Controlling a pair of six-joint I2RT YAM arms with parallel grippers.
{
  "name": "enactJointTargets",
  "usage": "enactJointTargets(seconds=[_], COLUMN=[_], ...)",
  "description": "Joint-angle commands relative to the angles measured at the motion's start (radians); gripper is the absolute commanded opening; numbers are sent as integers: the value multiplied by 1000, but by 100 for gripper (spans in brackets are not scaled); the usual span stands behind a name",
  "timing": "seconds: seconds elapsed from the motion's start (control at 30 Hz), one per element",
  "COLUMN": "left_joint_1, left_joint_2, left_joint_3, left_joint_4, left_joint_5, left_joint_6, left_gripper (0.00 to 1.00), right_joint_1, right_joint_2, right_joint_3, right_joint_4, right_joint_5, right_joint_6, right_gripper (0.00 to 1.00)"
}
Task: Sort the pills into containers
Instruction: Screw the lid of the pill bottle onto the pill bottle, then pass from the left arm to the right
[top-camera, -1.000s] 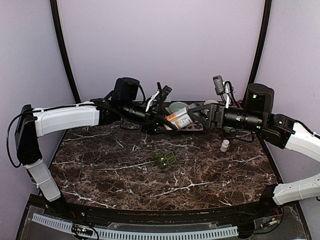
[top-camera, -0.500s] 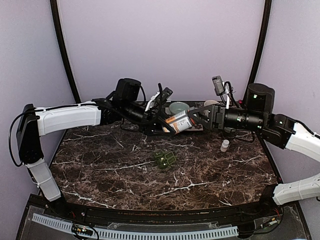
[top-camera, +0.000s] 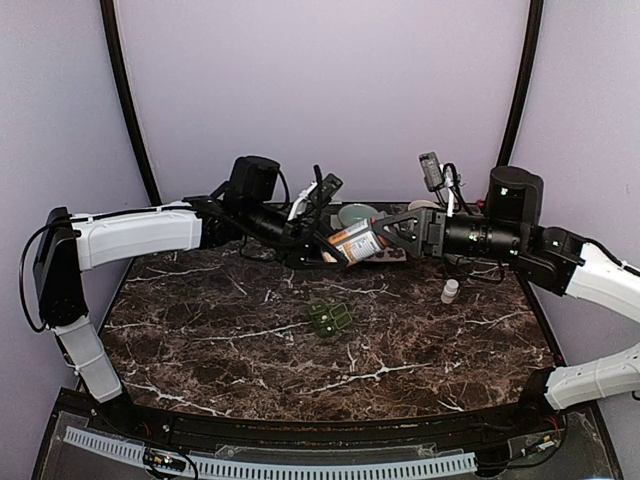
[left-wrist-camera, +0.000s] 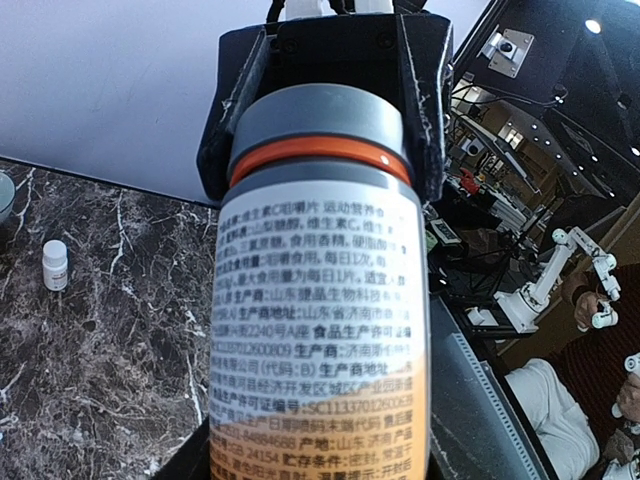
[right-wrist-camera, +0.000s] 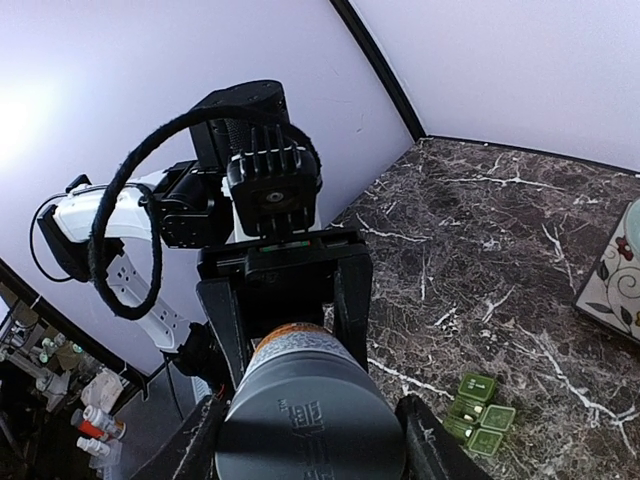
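Right gripper (top-camera: 380, 238) on bottle (top-camera: 350, 243) — organiser (top-camera: 330, 320) below.

Robotics laboratory: a lilac-walled booth (top-camera: 320, 90) encloses a marbled surface (top-camera: 200, 330); more small robot arms (left-wrist-camera: 548, 280) stand on benches at right of frame.

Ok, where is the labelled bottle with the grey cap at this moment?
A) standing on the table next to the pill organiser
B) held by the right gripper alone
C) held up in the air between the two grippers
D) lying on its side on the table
C: in the top view the labelled bottle is off the table. Its body is in the left gripper, and the right gripper has its fingers either side of the grey cap. The pill organiser lies apart below.
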Motion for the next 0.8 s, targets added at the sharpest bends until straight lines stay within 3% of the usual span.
enactJointTargets(seconds=[0.0, 0.1, 0.27, 0.43, 0.77], left_joint_1=[-1, -3, -23, -89, -238], left_joint_2=[-17, -34, -87, -148, -223], left_joint_3=[50, 48, 24, -25, -213], left_joint_4=[22, 17, 25, 77, 393], left_joint_5=[-24, -79, -241, -540, -1159], left_joint_6=[33, 64, 158, 280, 554], left_gripper=[0, 0, 0, 0, 0], right_joint_1=[1, 0, 0, -1, -8], right_joint_2=[46, 72, 123, 173, 238], right_joint_3=[16, 16, 33, 60, 59], right_joint_4=[-10, -16, -39, -93, -106], right_joint_5=[5, 25, 55, 99, 68], right_joint_6=[48, 105, 211, 308, 482], right_gripper=[7, 0, 0, 0, 0])
